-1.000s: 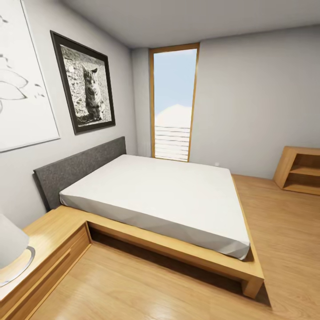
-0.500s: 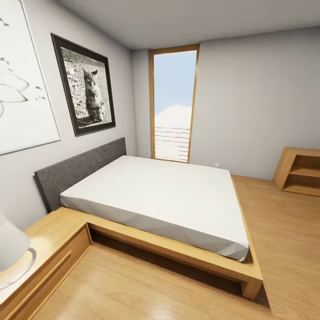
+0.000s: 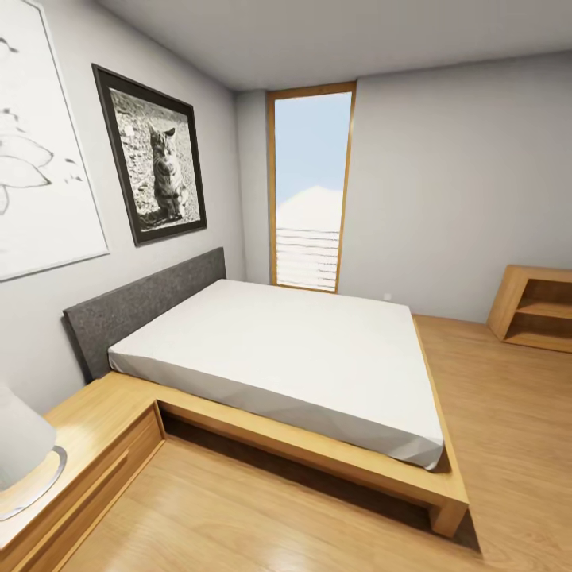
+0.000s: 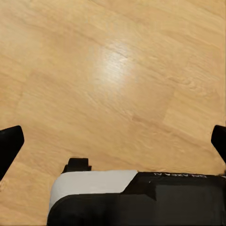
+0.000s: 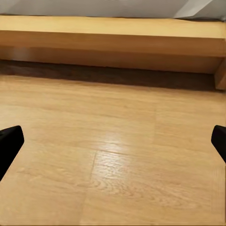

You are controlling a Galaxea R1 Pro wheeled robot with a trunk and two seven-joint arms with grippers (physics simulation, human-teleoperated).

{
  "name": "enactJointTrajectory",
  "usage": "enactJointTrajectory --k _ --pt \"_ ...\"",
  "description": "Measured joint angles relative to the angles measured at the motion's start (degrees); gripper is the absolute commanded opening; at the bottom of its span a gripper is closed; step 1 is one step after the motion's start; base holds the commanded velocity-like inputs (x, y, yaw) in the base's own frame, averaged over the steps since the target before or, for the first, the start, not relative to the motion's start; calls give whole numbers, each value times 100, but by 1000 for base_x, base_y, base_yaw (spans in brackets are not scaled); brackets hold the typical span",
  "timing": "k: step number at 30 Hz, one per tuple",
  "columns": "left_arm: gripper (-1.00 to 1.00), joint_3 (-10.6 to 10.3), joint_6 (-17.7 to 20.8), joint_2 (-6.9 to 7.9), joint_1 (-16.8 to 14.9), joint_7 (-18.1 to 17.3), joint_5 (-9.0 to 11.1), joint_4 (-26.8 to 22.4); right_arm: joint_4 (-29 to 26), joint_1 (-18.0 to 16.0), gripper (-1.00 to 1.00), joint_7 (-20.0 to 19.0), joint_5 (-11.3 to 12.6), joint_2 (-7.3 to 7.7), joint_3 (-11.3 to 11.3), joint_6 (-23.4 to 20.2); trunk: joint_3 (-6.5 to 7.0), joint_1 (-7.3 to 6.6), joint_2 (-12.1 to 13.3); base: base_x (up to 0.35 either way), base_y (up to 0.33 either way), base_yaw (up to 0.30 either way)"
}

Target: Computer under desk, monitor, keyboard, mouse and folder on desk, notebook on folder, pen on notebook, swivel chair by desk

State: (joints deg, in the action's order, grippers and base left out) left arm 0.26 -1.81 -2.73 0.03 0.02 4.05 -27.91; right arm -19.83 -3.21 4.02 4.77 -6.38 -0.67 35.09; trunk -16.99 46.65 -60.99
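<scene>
The desk, computer, monitor, keyboard, mouse, folder, notebook, pen and swivel chair are all out of view. In the left wrist view my left gripper (image 4: 113, 143) is open, its black fingertips (image 4: 9, 146) far apart over bare wood floor, with part of my own white and black body (image 4: 136, 197) below it. My right gripper (image 5: 113, 141) is open too, with nothing between its fingertips (image 5: 10, 143). It hangs over the floor and faces the bed's wooden frame (image 5: 113, 42).
A low bed (image 3: 294, 349) with a white mattress and grey headboard takes up the middle of the room. A wooden nightstand (image 3: 87, 445) with a lamp (image 3: 20, 445) stands at the near left. A low light-wood cabinet (image 3: 536, 306) stands at the far right. Wood floor (image 3: 508, 413) runs along the bed's right side.
The whole head view has shifted slightly, so the camera has moved a little. Nothing in the room has moved.
</scene>
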Motion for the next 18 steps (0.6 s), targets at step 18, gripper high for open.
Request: enactJointTrajectory --k 18 --pt "100 147 -821 309 5 5 1005 -114 9 -4 100 1 0 126 -6 12 269 -330 604 0 0 -70"
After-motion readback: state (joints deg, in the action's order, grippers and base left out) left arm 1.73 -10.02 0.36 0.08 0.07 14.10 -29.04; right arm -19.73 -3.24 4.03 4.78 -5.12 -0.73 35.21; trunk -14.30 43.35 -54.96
